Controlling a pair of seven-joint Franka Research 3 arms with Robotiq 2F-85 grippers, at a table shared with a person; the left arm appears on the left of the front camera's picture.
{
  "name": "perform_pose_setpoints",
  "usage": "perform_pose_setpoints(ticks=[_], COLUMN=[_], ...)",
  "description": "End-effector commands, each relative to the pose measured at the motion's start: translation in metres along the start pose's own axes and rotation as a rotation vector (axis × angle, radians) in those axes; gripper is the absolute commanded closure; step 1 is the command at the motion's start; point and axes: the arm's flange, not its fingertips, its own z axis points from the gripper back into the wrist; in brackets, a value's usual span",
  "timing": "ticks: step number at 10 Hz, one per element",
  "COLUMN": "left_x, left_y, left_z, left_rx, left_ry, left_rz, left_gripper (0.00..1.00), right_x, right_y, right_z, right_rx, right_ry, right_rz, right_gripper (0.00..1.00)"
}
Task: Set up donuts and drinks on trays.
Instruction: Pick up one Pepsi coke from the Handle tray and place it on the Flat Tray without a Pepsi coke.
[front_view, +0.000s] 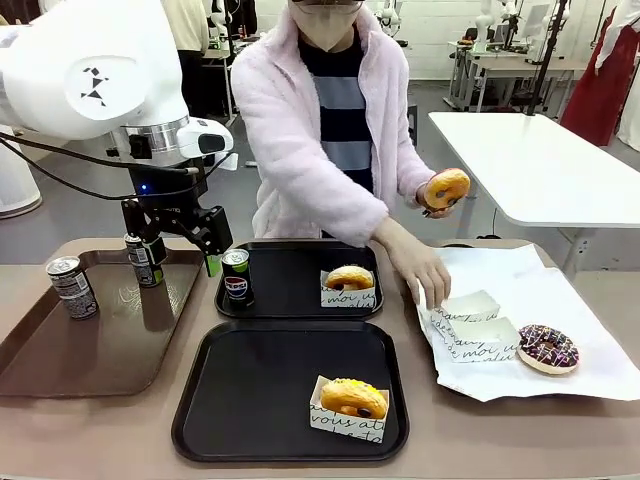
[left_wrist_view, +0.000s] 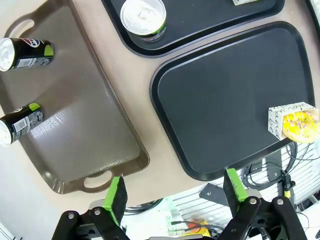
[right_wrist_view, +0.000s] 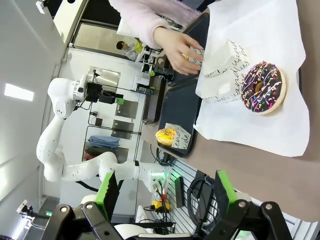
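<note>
Green pads (left_wrist_view: 117, 196) tip the left jaws, which stand spread as wide as they go with nothing between them, hanging to the right of the brown tray (front_view: 60, 370). A can (front_view: 145, 262) stands upright on that tray just beside the jaws, on their outer side, its long axis vertical; a second can (front_view: 72, 287) stands farther out toward the tray's left rim. In the left wrist view both lie off to the side of the open gap, not under it, so I judge the jaws must shift sideways before coming down around either. The left arm is plainly the nearer one to them. Next over, the far black tray (front_view: 300, 310) already carries a Pepsi can (front_view: 237, 275) and a glazed donut (front_view: 349, 280) in its sleeve. The near black tray (front_view: 250, 400) has only a yellow donut (front_view: 352, 398), so it likely wants a drink. The right jaws, seen in the right wrist view, are likewise wide open and empty, above the surface (front_view: 120, 430) near the white paper (right_wrist_view: 265, 45), where a chocolate donut (right_wrist_view: 262, 87) lies unsleeved. The person's one hand (front_view: 425, 272) rests on loose sleeves (front_view: 470, 305); the other lifts a second glazed donut (front_view: 446, 187).
</note>
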Motion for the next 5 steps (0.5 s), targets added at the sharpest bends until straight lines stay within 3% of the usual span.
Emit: perform_pose_setpoints(ticks=[1, 3, 5], left_x=[-0.012, -0.045, -0.036], left_y=[0.049, 0.148, 0.208], left_z=[0.019, 0.032, 0.027], left_rx=[-0.009, -0.025, -0.005], left_ry=[0.003, 0.015, 0.008], left_rz=[0.060, 0.182, 0.234], left_gripper=[0.00, 0.00, 0.00], right_x=[0.002, 0.002, 0.002], right_y=[0.001, 0.001, 0.001], right_z=[0.000, 0.000, 0.000], right_rx=[0.019, 0.019, 0.019], right_ry=[-0.021, -0.021, -0.021], right_rz=[0.020, 0.020, 0.020], right_gripper=[0.00, 0.00, 0.00])
